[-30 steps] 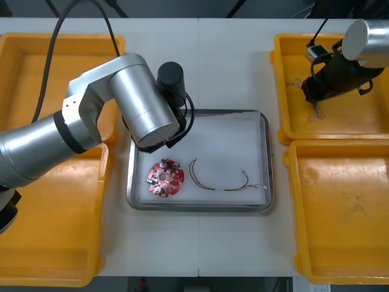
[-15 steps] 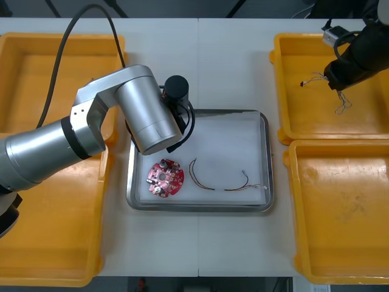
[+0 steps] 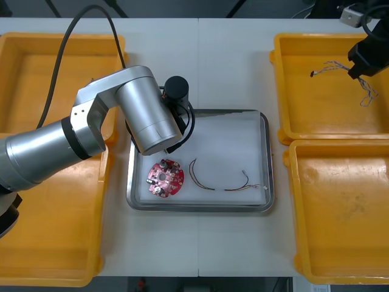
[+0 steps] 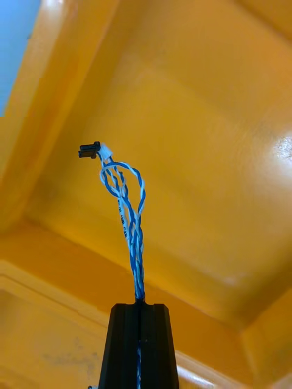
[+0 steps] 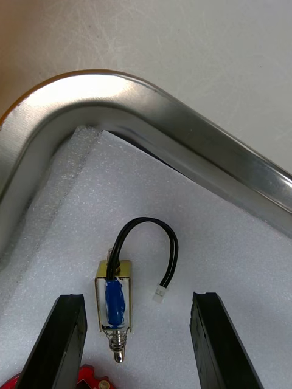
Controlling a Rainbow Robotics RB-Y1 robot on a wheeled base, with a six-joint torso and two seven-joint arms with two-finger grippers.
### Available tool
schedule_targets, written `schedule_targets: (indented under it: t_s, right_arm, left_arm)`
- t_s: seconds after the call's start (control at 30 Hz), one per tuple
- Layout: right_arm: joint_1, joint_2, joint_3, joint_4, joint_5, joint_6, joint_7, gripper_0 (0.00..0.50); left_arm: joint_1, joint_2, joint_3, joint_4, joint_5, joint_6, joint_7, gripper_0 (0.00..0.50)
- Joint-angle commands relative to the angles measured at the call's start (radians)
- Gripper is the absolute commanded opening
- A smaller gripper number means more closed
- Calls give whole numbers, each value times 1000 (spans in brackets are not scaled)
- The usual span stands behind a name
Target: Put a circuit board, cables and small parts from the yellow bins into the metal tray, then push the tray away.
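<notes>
Over glossy yellow bin (image 4: 201, 121), right end effector (image 4: 139, 309) pinches twisted cable (image 4: 131, 225); left end effector (image 5: 137, 298) gapes wide.

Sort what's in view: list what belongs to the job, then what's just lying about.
Job:
- metal tray, holding the circuit board, two thin cables and a small metal part
- blue and white cable, pinched in the right gripper
- left gripper, open over the tray
- yellow bins

Not the job's:
- table
- left arm's black hose
</notes>
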Motion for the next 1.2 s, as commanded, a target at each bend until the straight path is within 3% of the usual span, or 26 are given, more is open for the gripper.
schedule_targets:
  t_s: [0.03,0.23,0.57,0.7,1.03,1.2]
  right_arm:
    - [54,-47,-99,-124,-12,56,18,0]
    - [105,-47,-149,-226,-29,113,15,0]
    - [161,-46,-175,-335,-63,118,7,0]
    - [185,-44,-175,-389,-75,118,-2,0]
    - [264,-17,-175,-582,-104,118,-36,0]
    - [309,-9,-169,-687,-176,118,-96,0]
  left_arm:
    - [6,5,0,-35,7,-8,59,500]
    - [1,26,51,-95,43,25,59,500]
    - [-80,129,207,-237,177,226,21,500]
    - [-108,172,279,-240,191,279,-74,500]
    - [-123,259,408,-205,192,295,-284,500]
    - [-125,290,456,-161,206,291,-410,500]
